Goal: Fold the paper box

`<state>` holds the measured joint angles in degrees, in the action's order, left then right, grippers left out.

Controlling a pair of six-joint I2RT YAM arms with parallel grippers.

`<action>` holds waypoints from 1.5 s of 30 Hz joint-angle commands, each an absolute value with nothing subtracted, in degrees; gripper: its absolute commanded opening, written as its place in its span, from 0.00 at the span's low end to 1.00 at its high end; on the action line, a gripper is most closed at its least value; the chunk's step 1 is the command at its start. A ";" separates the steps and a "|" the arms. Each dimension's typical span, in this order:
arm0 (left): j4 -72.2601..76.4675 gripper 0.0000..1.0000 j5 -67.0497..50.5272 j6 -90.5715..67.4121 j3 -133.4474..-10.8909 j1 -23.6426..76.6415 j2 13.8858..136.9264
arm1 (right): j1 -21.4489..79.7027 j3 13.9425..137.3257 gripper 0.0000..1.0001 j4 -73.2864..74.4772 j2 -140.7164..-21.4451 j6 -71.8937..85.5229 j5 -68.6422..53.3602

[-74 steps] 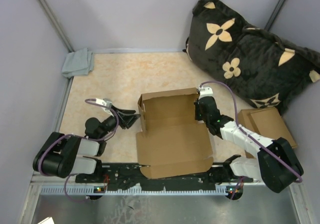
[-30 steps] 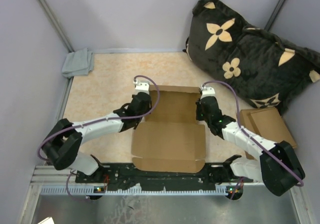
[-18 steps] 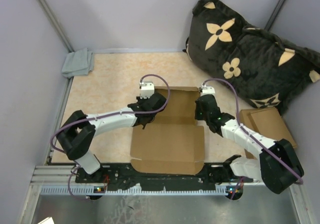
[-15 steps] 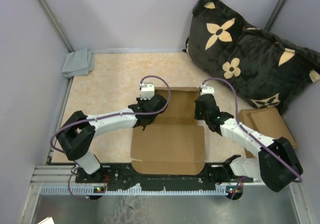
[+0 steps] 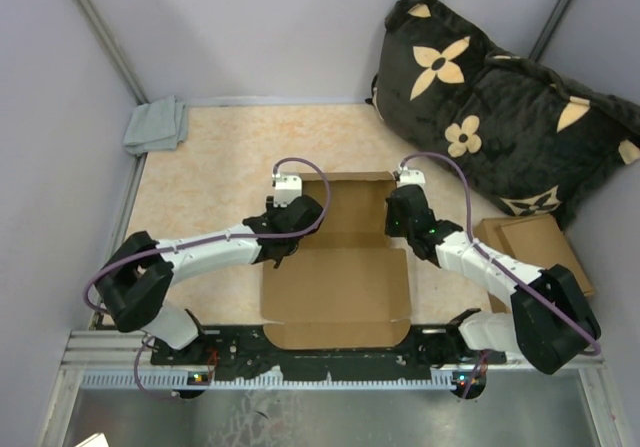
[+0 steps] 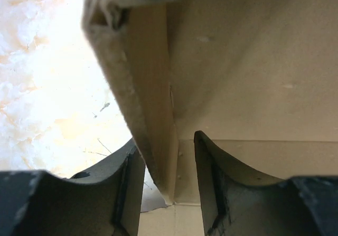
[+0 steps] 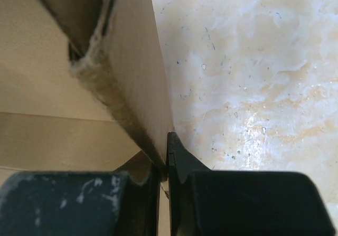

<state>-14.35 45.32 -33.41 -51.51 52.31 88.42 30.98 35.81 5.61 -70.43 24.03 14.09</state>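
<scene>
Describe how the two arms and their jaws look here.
Both the left arm and the right arm have white link covers between bulky black joint housings. A purple cable loops over each wrist from a small white block. The jaws are matte black with straight inner edges, and the right pair shows pale scuff marks in its wrist view.
</scene>
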 commanded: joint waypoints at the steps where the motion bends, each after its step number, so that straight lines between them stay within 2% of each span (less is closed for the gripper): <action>1: -14.98 0.48 45.10 -34.63 -51.06 52.28 85.94 | 31.38 38.69 0.06 2.76 -70.62 25.58 15.13; 8: -14.86 0.51 43.75 -34.35 -49.76 52.27 82.51 | 31.39 39.14 0.06 3.66 -70.93 25.16 15.70; 14: -13.87 0.59 40.34 -32.50 -49.65 52.24 80.24 | 31.42 40.00 0.09 5.20 -71.15 24.83 15.84; 15: -13.01 0.60 39.40 -31.96 -49.33 52.27 79.61 | 31.38 40.11 0.13 5.22 -71.08 24.70 15.64; 18: -9.39 0.62 37.05 -30.27 -47.29 52.26 76.76 | 31.38 40.43 0.36 5.38 -70.61 24.69 15.34; 20: -8.72 0.63 36.91 -30.12 -46.30 52.27 75.33 | 31.38 40.58 0.46 5.54 -70.18 24.78 15.50; 22: -8.90 0.63 37.26 -30.00 -46.02 52.29 74.16 | 31.38 40.95 0.52 5.91 -69.83 24.82 15.96; 37: -14.43 0.64 44.68 -27.99 -43.43 52.05 61.95 | 30.50 49.67 0.57 6.54 -70.95 16.61 16.81; 40: -12.80 0.64 45.05 -26.69 -40.30 51.98 58.67 | 29.60 55.72 0.64 6.50 -76.02 10.66 12.99; 45: -8.84 0.64 45.00 -25.53 -34.47 51.83 55.08 | 29.44 73.97 0.67 16.58 -90.94 4.26 13.95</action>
